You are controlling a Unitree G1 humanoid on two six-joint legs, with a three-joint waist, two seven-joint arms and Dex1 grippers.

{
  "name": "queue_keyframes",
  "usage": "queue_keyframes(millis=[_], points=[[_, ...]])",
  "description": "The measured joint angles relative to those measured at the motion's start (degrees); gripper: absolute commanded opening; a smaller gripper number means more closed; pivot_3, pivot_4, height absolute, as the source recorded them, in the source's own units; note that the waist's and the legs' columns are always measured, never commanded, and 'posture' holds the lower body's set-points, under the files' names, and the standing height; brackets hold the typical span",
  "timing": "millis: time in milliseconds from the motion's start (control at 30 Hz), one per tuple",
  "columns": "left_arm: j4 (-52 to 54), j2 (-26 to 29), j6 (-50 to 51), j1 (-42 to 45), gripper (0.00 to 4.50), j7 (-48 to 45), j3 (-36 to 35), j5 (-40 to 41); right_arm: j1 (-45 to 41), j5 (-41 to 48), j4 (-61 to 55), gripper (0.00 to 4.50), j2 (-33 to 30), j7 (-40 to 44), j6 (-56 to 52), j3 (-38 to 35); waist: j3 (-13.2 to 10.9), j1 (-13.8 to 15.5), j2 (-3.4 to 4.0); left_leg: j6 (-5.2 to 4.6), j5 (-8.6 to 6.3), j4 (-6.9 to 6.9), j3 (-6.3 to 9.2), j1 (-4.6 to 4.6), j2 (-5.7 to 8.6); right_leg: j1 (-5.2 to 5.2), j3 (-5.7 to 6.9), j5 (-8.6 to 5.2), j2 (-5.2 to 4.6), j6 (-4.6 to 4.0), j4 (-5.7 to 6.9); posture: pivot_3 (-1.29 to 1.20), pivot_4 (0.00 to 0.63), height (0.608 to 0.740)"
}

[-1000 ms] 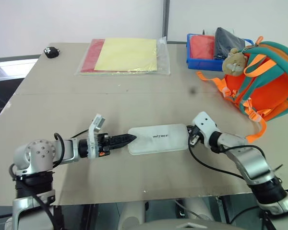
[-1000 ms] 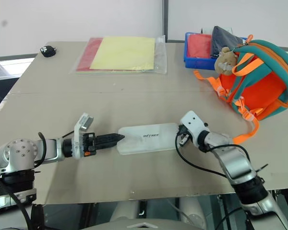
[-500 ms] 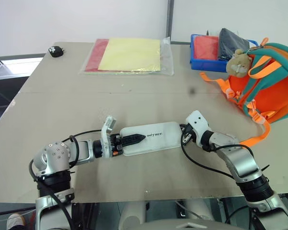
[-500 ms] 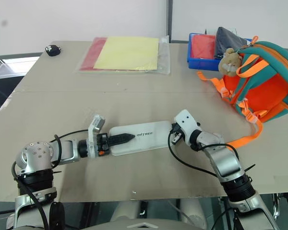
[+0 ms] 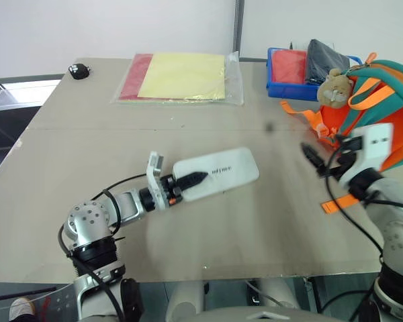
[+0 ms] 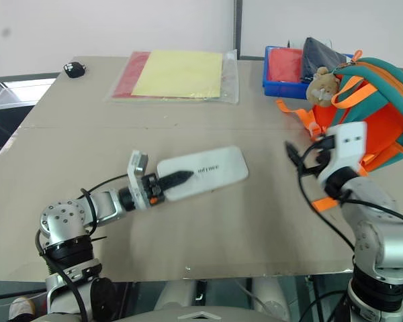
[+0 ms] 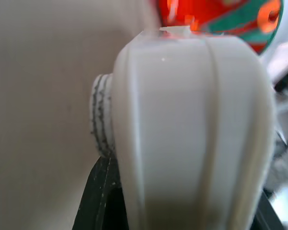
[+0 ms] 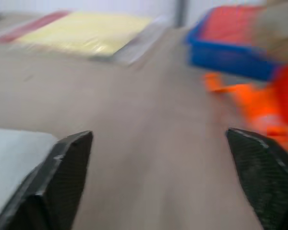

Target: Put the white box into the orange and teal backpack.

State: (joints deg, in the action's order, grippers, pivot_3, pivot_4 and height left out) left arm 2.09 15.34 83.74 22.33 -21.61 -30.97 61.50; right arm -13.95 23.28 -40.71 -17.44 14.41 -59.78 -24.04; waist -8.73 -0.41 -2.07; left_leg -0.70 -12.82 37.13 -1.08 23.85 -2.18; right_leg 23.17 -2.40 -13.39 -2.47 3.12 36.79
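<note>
The white box (image 5: pixel 218 172) hangs just above the table with its right end tilted up. My left gripper (image 5: pixel 190 180) is shut on its left end, one black finger lying across the top face. In the left wrist view the white box (image 7: pixel 192 134) stands between the fingers. The orange and teal backpack (image 5: pixel 383 124) sits at the table's right edge with a beige plush toy (image 5: pixel 334 87) on it. My right gripper (image 5: pixel 314 161) hovers open between box and backpack, holding nothing; its two fingers stand wide apart in the right wrist view (image 8: pixel 158 136).
A clear sleeve with yellow and red sheets (image 5: pixel 181 77) lies at the back. A blue tray (image 5: pixel 302 67) with red and black items stands behind the backpack. A small black object (image 5: pixel 78 70) is at the far left corner. Orange straps (image 5: pixel 302 114) trail onto the table.
My right gripper let go of the box's right end, opened, and rose to the right towards the backpack. My left gripper closed on the box's left end, and the box lifted and turned.
</note>
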Motion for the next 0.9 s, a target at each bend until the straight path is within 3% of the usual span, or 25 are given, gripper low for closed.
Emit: queue_keyframes(millis=[233,433,633,667,700,767,900], points=[[-0.01,-3.66,-4.31,1.64,0.94,5.77,-0.62,1.39,-9.36,-0.99,3.87,4.5,0.27,-9.88,-8.83,-7.24,-0.04,-0.4,0.07,-0.01,0.0,-0.12,-0.11,0.04,0.01,0.12,-0.07,0.01,0.01,0.03,-0.03,0.0,0.15,0.74],[0.38,-5.22,-6.25,2.43,0.94,9.33,-0.31,4.34,-20.51,-5.76,26.81,4.5,-0.12,-11.92,4.32,-2.97,-0.07,-0.62,0.11,-0.01,0.0,-0.15,-0.19,0.04,0.02,0.13,-0.14,0.06,0.03,0.1,-0.05,0.0,0.15,0.74],[1.81,-6.18,-9.33,2.98,0.94,13.34,-0.39,8.53,-23.9,-9.84,43.53,2.07,-2.59,-11.11,20.5,0.78,-0.08,-0.3,0.11,0.0,0.0,-0.29,-0.14,0.21,0.03,0.21,-0.1,0.12,0.03,0.25,-0.17,0.0,0.15,0.74],[2.26,-6.22,-10.39,3.02,0.94,14.56,-0.43,9.75,-23.94,-11.02,46.02,1.16,-4.34,-9.1,24.52,2.42,-0.09,-0.42,0.12,0.0,0.0,-0.28,-0.17,0.34,0.03,0.33,-0.14,0.13,0.03,0.26,-0.19,0.0,0.15,0.74],[2.27,-6.22,-10.42,3.02,0.94,14.58,-0.43,9.78,-23.94,-11.05,46.06,0.98,-4.36,-9.05,24.61,2.45,-0.09,-0.43,0.12,0.0,0.0,-0.28,-0.16,0.36,0.03,0.34,-0.13,0.13,0.03,0.25,-0.19,0.0,0.15,0.74],[3.33,-6.17,-11.74,2.52,0.94,15.56,-0.34,10.94,-24.08,-11.21,47.82,0.13,-5.25,-4.73,28.56,4.98,-0.11,-0.72,0.15,0.0,0.0,-0.29,-0.18,0.36,0.02,0.39,-0.15,0.13,0.04,0.26,-0.17,0.0,0.15,0.74],[4.55,-3.97,-15.6,1.97,0.94,15.59,-0.24,11.66,-26.64,-4.55,46.27,0.05,-3.93,9.17,30.46,10.87,-0.26,-2.16,0.3,0.0,0.0,-0.32,-0.12,0.29,-0.07,0.43,-0.2,0.14,0.21,0.25,-0.04,0.0,0.15,0.74]])
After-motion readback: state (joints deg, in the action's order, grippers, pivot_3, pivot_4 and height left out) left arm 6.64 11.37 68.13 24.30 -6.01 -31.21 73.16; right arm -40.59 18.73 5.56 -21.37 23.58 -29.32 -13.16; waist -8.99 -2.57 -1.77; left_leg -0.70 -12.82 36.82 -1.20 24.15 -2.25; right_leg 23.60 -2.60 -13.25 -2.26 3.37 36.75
